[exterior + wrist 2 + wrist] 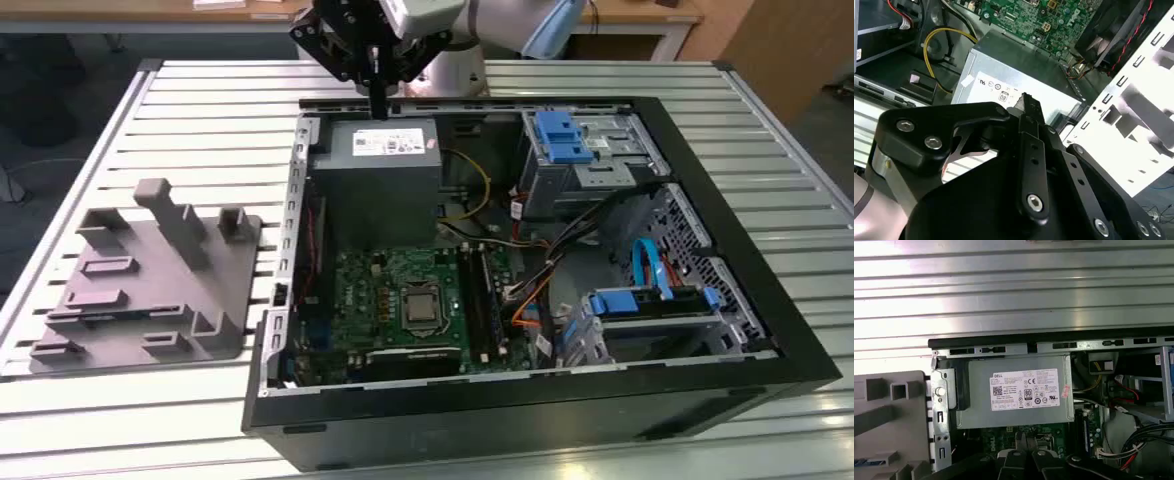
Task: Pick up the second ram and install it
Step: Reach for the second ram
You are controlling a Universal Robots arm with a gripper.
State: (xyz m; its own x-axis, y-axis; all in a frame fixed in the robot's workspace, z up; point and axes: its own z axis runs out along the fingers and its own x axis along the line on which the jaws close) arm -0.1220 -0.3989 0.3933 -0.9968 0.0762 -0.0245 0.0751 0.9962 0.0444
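**Item:** the second ram [874, 461], judged to be the narrow dark-blue strip seated in a slot of the grey moulded plastic fixture [906, 440] in the first wrist view. Part of the strip runs off the picture, so the identification is tentative.

**Location:** the exterior view is read as a dial centred on the open black computer case [534, 400]. The fixture stands on the slatted metal worktop [174, 120] at 9 o'clock, just beside the case wall.

**Hand:** the black hand [378, 110] hangs at 11 o'clock, a little above the back edge of the grey metal power-supply box [374, 175] and well apart from the fixture. Its fingers [1009, 465] are clenched together, and nothing can be made out between them.

**Destination:** the long black slots [478, 300] of the green circuit board [380, 290] lie toward 6 o'clock from the power-supply box.

**Assessment:** the pick is the step in hand and is not yet begun. It calls for the hand released, brought over the fixture and squared to the stick's long faces.
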